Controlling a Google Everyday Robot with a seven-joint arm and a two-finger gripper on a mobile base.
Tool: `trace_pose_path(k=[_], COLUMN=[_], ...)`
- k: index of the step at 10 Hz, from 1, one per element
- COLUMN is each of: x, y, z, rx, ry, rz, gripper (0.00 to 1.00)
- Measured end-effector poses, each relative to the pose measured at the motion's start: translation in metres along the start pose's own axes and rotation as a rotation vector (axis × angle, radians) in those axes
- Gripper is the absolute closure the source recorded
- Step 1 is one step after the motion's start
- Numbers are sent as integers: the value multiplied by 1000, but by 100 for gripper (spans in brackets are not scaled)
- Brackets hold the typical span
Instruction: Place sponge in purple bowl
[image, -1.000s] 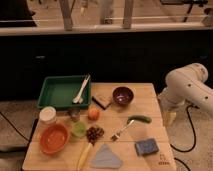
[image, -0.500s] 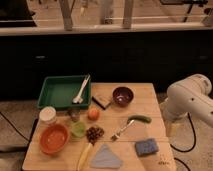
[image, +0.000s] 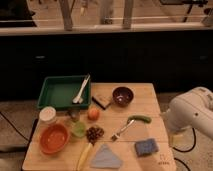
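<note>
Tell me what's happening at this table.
A one-armed robot is meant to put the sponge into the purple bowl, and that has not started. The sponge lies near the wooden table's front right corner, close to the white arm standing at the table's right edge. The bowl sits empty farther back. The gripper is out of view, open, and nothing on the table is being held.

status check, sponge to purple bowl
Gripper hidden behind arm, right of table, open. Sponge at front edge, untouched. Purple bowl empty. Fork and green vegetable lie between.
</note>
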Motion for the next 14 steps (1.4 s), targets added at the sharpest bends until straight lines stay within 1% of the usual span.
trace_pose_path(k=[2,4,6,8,11,14], x=[-6,-9,-18,-24,-29,-35], y=[8,16,23,29,38,48], z=[15,21,27,41,48,65], rx=[-4,-5,-7,-11,-19,-26], ry=[-1,-2,0,11,17,26], rz=[-39,-63,-110,-165,-208,-252], gripper=[20,20,20,20,20,20])
